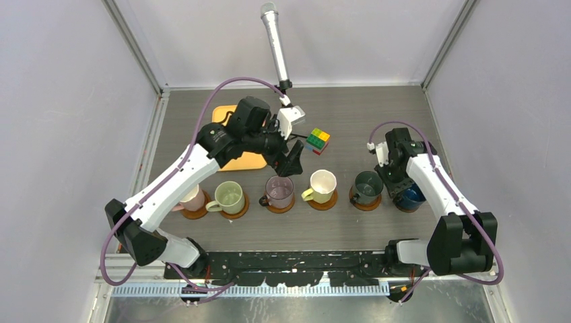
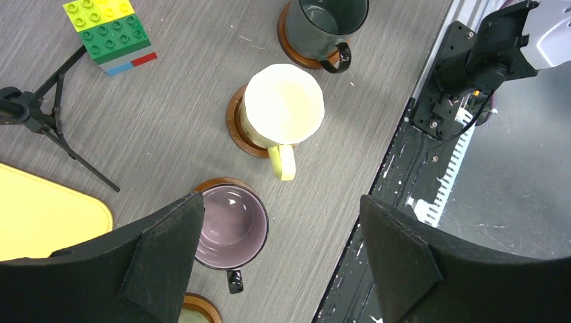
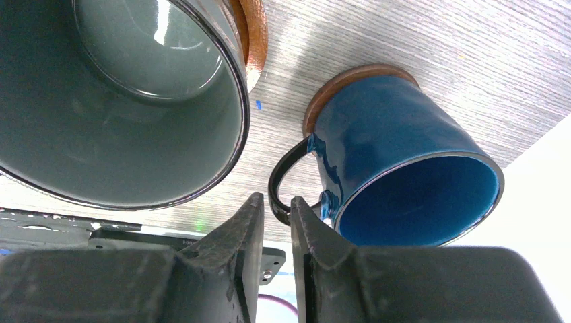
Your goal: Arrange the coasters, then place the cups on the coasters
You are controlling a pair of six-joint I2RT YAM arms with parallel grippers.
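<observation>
Six cups stand in a row, each on a brown coaster: pink (image 1: pixel 192 198), pale green (image 1: pixel 229 196), mauve (image 1: pixel 279 191), cream-yellow (image 1: pixel 323 184), dark grey-green (image 1: pixel 368 186) and navy blue (image 1: pixel 412 197). My right gripper (image 3: pixel 276 202) is partly open at the navy cup's (image 3: pixel 397 161) black handle; that cup rests on its coaster (image 3: pixel 357 73), close beside the grey-green cup (image 3: pixel 121 101). My left gripper (image 2: pixel 279 202) hangs open and empty above the table, next to the mauve cup (image 2: pixel 232 229) and short of the cream-yellow cup (image 2: pixel 283 104).
An orange-yellow tray (image 1: pixel 246 160) lies behind the row, under the left arm. A multicoloured cube (image 1: pixel 318 140) and a microphone on a small tripod (image 1: pixel 276 47) stand at the back. The table's near edge with a black rail (image 2: pixel 431 134) runs just beyond the cups.
</observation>
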